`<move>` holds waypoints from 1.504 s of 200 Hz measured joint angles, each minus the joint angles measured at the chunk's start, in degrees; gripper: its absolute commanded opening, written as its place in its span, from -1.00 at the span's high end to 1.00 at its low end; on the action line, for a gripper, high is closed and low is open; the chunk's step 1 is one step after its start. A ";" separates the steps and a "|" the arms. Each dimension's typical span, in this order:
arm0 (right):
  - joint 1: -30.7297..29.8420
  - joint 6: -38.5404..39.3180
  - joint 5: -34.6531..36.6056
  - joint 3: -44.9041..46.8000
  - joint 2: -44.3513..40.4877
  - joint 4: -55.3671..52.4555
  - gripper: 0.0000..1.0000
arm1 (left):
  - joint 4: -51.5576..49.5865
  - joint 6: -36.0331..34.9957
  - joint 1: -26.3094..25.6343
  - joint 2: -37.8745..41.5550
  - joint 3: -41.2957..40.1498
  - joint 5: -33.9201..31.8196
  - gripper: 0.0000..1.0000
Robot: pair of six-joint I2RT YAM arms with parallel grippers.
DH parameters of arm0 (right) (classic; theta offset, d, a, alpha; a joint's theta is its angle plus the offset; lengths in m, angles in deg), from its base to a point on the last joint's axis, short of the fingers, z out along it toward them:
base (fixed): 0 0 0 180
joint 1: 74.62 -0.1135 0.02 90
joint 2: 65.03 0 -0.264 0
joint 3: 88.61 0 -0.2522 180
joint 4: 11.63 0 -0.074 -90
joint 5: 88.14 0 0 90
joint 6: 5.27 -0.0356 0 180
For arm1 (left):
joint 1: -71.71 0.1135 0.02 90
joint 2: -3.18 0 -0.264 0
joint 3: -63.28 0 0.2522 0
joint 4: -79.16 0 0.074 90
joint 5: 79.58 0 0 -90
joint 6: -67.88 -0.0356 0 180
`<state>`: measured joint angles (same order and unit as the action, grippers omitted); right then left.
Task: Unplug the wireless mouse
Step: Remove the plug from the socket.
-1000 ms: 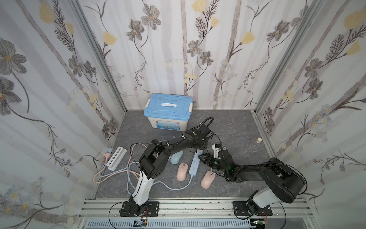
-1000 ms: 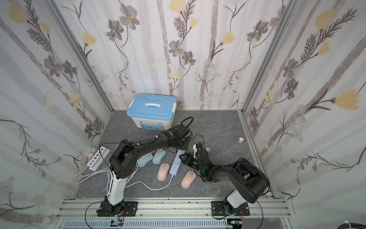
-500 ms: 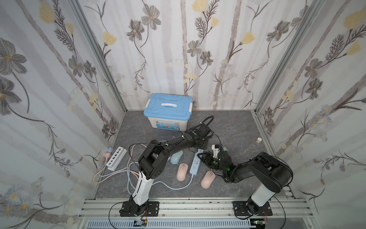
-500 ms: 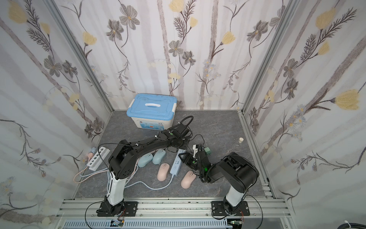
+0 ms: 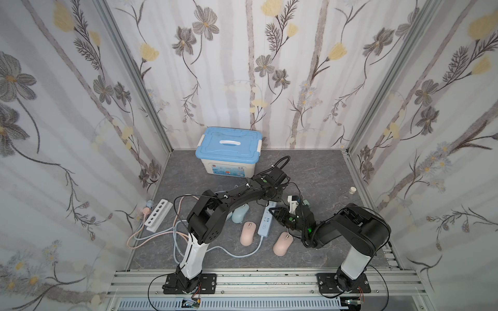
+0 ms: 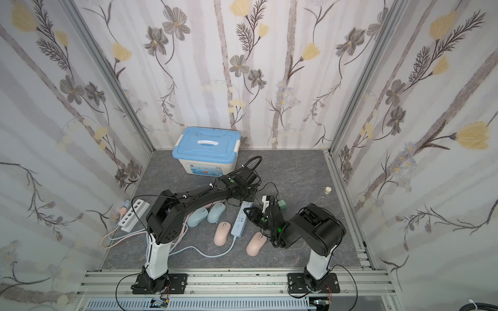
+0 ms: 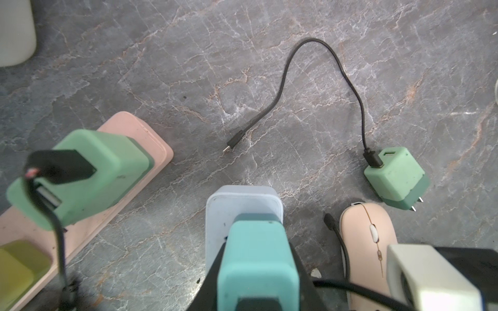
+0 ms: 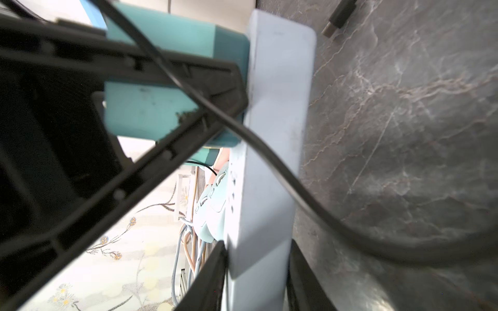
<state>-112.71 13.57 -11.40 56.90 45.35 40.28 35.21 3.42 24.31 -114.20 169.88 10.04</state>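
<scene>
A light blue power strip (image 5: 265, 224) (image 6: 240, 222) lies mid-floor with a teal charger (image 7: 258, 255) (image 8: 161, 80) plugged into its far end. My left gripper (image 7: 257, 269) (image 5: 270, 200) reaches down from above and is shut on that charger. My right gripper (image 8: 256, 280) (image 5: 272, 211) straddles the strip's body, one finger (image 8: 207, 277) against each long side. A black cable (image 8: 269, 161) leaves the charger; its other end is hidden. Two pink mice (image 5: 247, 233) (image 5: 282, 243) flank the strip, and two blue mice (image 6: 197, 217) (image 6: 216, 212) lie left of it.
A blue-lidded storage box (image 5: 229, 150) stands by the back wall. A loose green charger (image 7: 394, 177) with a black cable (image 7: 323, 53) lies right of the strip. A pink strip (image 7: 151, 145) holds another green charger (image 7: 80, 167). A white power strip (image 5: 158, 215) and cords lie left.
My right gripper's jaws have closed in onto the sides of the blue power strip, and the right arm's elbow has risen. The left arm has shifted slightly to the left.
</scene>
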 measured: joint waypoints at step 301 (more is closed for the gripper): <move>-0.42 -4.81 -1.22 1.05 3.96 8.39 1.00 | 9.79 8.57 2.38 6.23 -10.29 7.10 1.00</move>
<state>-113.12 8.77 -12.62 57.94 49.31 48.67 45.00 11.99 26.70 -107.97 159.58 17.14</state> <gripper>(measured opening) 0.239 0.288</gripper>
